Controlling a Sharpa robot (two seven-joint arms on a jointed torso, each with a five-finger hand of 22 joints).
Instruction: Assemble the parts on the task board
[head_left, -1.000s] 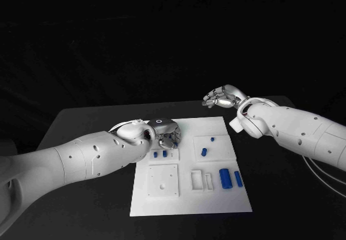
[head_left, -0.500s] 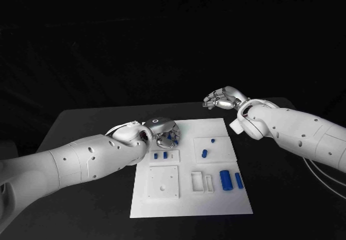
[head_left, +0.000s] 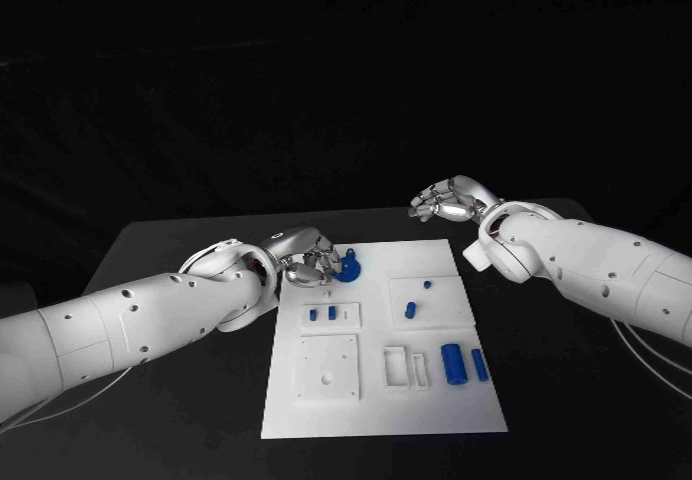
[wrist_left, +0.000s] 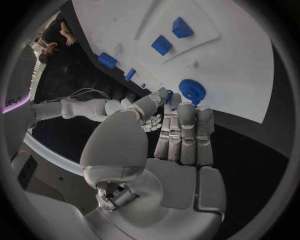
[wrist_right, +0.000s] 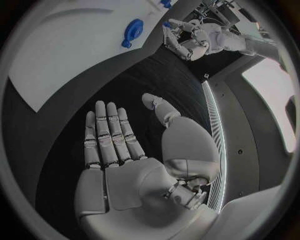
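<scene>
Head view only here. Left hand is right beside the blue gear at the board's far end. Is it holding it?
Observer: Likely not. The right wrist view shows a strip of task board between the gear and the left hand.
Operator: Anything else in that hand?
Observer: The left wrist view shows a blue speck by its thumb tip; I can't tell if it's pinched.
Operator: Right hand looks curled to me.
Observer: The right hand is partly curled, with bent fingers and a bare palm in its wrist view.
</scene>
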